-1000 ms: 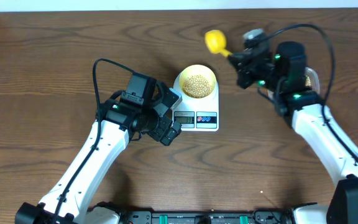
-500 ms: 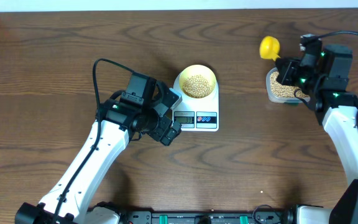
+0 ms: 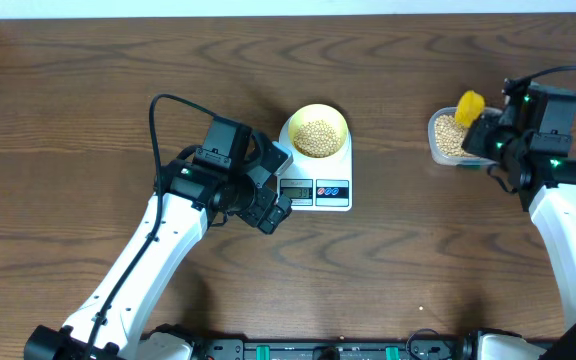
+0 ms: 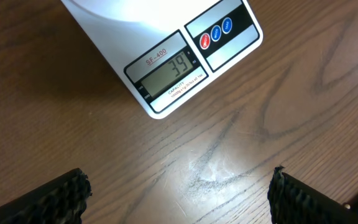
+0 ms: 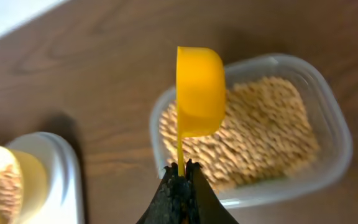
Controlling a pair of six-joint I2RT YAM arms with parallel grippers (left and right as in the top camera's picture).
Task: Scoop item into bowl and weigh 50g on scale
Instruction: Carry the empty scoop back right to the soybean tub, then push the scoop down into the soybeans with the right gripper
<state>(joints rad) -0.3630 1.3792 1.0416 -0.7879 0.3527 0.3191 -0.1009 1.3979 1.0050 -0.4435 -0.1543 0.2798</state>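
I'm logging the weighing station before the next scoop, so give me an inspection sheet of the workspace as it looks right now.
Surface: brown wood-grain table, with faint scuffs near the scale's front.
Job's things: bowl of beans sits on the white scale; the display shows 39. A clear container of beans is at the right, with the yellow scoop over it.
Clutter: nothing seen.
Grippers: left gripper open and empty, by the scale's front; right gripper shut on the scoop's handle.
Cables: black cable loops from the left arm; second cable arcs over the right arm.
Surroundings: white strip along the table's far edge.
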